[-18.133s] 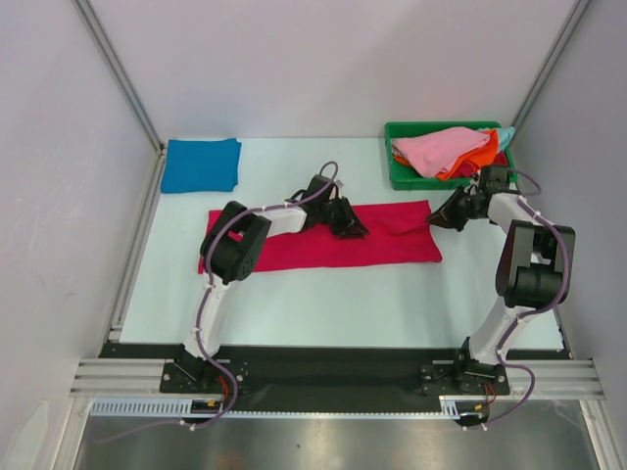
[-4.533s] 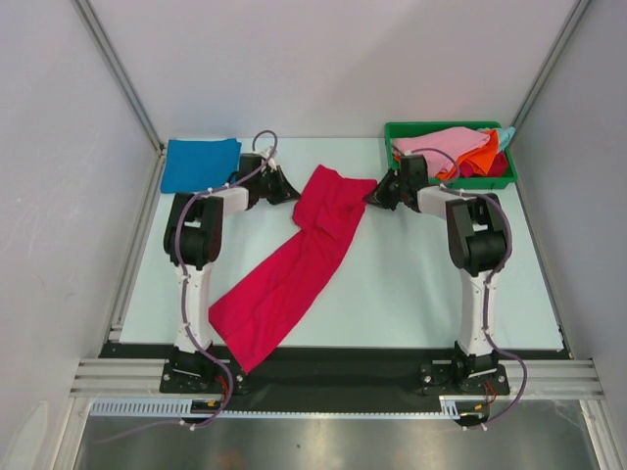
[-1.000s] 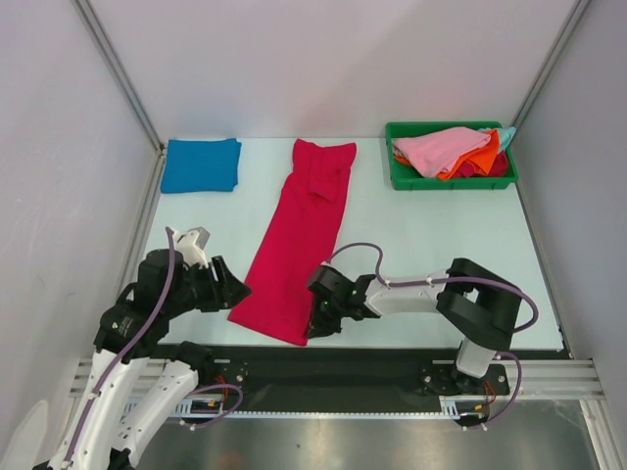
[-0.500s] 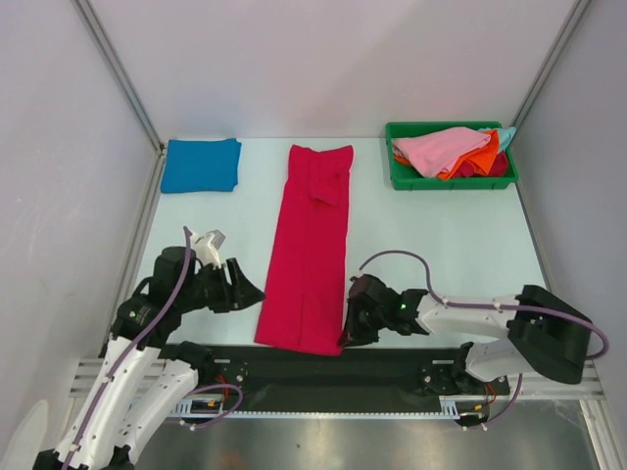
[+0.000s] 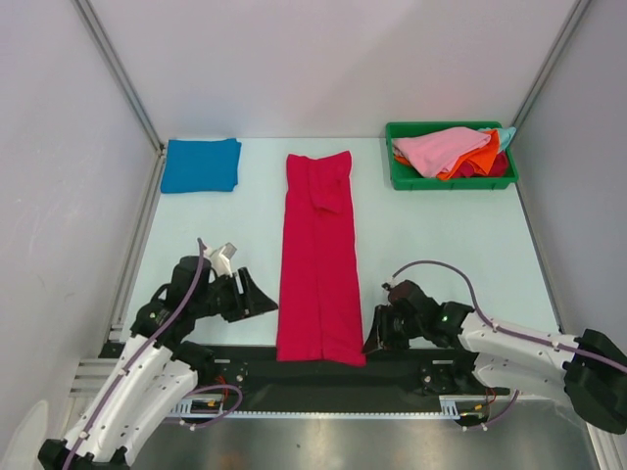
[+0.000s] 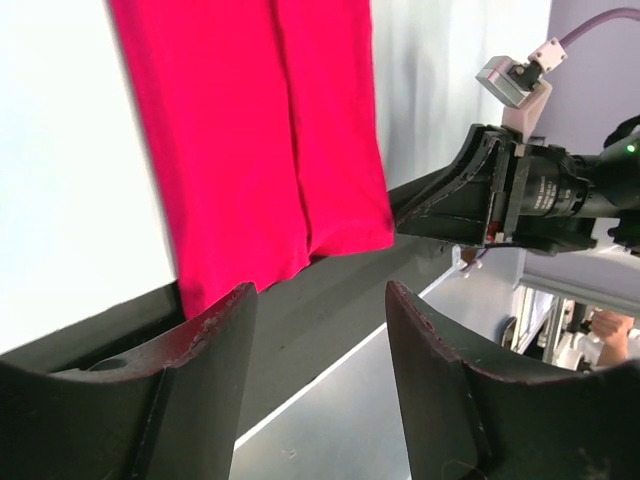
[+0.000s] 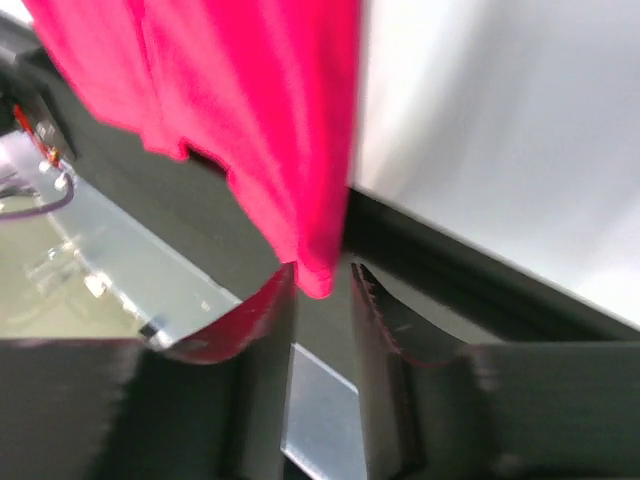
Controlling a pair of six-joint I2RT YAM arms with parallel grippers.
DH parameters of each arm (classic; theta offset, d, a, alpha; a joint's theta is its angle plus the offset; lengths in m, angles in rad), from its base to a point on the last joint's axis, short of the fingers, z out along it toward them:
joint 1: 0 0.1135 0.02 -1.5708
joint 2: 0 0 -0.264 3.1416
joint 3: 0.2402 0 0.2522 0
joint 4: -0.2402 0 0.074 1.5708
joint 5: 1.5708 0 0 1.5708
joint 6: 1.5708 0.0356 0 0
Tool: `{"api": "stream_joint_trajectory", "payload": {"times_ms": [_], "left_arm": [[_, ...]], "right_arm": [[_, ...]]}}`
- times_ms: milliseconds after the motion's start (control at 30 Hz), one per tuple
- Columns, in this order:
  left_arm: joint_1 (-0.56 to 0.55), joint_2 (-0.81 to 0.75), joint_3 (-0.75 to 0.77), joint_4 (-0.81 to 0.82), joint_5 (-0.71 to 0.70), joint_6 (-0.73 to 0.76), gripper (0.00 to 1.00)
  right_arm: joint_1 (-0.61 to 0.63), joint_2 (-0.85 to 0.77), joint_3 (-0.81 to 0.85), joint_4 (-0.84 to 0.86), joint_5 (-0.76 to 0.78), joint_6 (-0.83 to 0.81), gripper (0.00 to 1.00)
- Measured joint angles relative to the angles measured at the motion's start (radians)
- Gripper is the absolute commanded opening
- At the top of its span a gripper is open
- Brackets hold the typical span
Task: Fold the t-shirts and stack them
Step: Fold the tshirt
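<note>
The crimson t-shirt (image 5: 317, 255) lies folded lengthwise as a long straight strip down the middle of the table, and its near end overhangs the black front rail. My left gripper (image 5: 263, 299) stands open just left of that near end, with nothing between its fingers (image 6: 218, 335); the crimson t-shirt (image 6: 250, 130) lies ahead of them. My right gripper (image 5: 371, 343) is at the strip's near right corner. Its jaws are parted, and the crimson t-shirt's corner (image 7: 318, 270) hangs loosely between the tips of my right gripper (image 7: 322, 279). A blue t-shirt (image 5: 201, 164) lies folded at the back left.
A green bin (image 5: 449, 182) at the back right holds a heap of pink (image 5: 443, 147), orange and light blue t-shirts. The black front rail (image 5: 323, 377) and metal frame run along the near edge. Grey walls close in both sides.
The crimson strip's near end has swung right and toward the near edge, from slanted to straight. My right gripper moved with it, shut, and has now opened. My left gripper shifted slightly right.
</note>
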Motion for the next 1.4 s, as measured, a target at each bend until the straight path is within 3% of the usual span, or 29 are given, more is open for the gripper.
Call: {"api": "stream_joint_trajectory", "payload": {"times_ms": [33, 167, 300, 467, 700, 867, 1100, 1400], "left_arm": [[-0.002, 0.012, 0.0, 0.019, -0.001, -0.006, 0.61], [-0.005, 0.126, 0.039, 0.079, -0.021, -0.005, 0.64], [-0.004, 0.315, 0.153, 0.166, -0.074, 0.019, 0.63], [0.055, 0.571, 0.284, 0.368, -0.125, 0.048, 0.63], [0.145, 0.897, 0.398, 0.693, -0.15, 0.109, 0.64], [0.149, 1.202, 0.583, 0.874, -0.169, 0.137, 0.63], [0.164, 1.566, 0.89, 0.948, -0.213, 0.143, 0.63], [0.208, 1.822, 1.152, 0.97, -0.222, 0.101, 0.62]], "right_arm": [[-0.024, 0.003, 0.01, -0.023, -0.006, -0.018, 0.54], [-0.183, 0.069, 0.127, -0.121, -0.005, -0.113, 0.64], [-0.332, 0.219, 0.34, -0.126, 0.018, -0.226, 0.62], [-0.431, 0.476, 0.632, -0.075, 0.096, -0.364, 0.58], [-0.573, 0.822, 0.954, 0.121, 0.108, -0.468, 0.61], [-0.639, 1.089, 1.177, 0.224, 0.09, -0.505, 0.61], [-0.686, 1.432, 1.513, 0.27, 0.028, -0.497, 0.57], [-0.72, 1.647, 1.762, 0.318, -0.048, -0.4, 0.56]]}}
